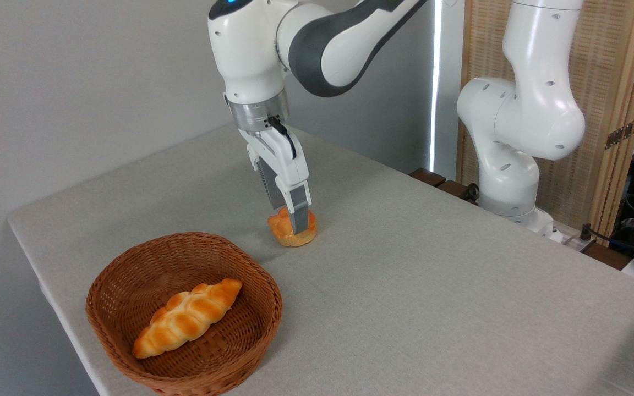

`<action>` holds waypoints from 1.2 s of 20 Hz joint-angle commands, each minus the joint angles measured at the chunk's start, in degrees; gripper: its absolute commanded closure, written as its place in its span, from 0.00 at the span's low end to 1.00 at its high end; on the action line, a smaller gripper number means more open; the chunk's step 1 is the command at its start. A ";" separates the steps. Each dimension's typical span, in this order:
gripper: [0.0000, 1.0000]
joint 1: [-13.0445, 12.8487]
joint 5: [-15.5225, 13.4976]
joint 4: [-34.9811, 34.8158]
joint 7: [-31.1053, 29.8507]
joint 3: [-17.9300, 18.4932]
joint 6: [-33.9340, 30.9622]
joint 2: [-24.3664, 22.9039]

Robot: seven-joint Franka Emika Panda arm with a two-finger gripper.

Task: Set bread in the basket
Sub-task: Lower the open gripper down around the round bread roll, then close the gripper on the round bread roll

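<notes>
Jaws (295,224) down around the bread (293,230), still open, not yet gripping it, bun resting on the bench (432,286) just beyond the basket (102,324); braided loaf (187,317) already inside; lift and carry over to the basket remaining

Basket (108,308): brown woven wicker, rough. Surface (432,286): matt grey cloth cover. Arm (520,115): glossy white plastic shell. Bread (279,230): cracked, lumpy crust.

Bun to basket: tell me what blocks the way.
Nothing visible does. Bare table lies between the bun and the basket. The braided loaf fills the basket's middle, leaving room beside it.
</notes>
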 commanded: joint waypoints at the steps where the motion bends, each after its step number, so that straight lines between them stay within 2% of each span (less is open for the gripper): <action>1: 0.00 -0.36 -0.88 -4.37 -1.19 -1.73 5.46 -0.72; 9: 0.02 -0.36 -0.79 -5.70 -1.19 -2.96 6.78 0.34; 11: 0.10 -0.36 -0.44 -5.70 -0.84 -2.96 6.70 0.51; 13: 0.23 -0.36 -0.35 -5.70 -0.75 -2.96 6.70 0.60; 15: 0.53 -0.36 -0.35 -5.70 -0.58 -2.96 6.61 0.60; 16: 0.63 -0.36 -0.35 -5.70 -0.57 -2.96 6.52 0.60; 18: 0.71 -0.36 -0.35 -5.70 -0.57 -2.96 6.26 0.52; 21: 0.75 -0.36 -0.35 -5.61 -0.57 -2.96 6.26 0.51; 24: 0.76 -0.36 -0.35 -5.53 -0.57 -2.96 6.17 0.51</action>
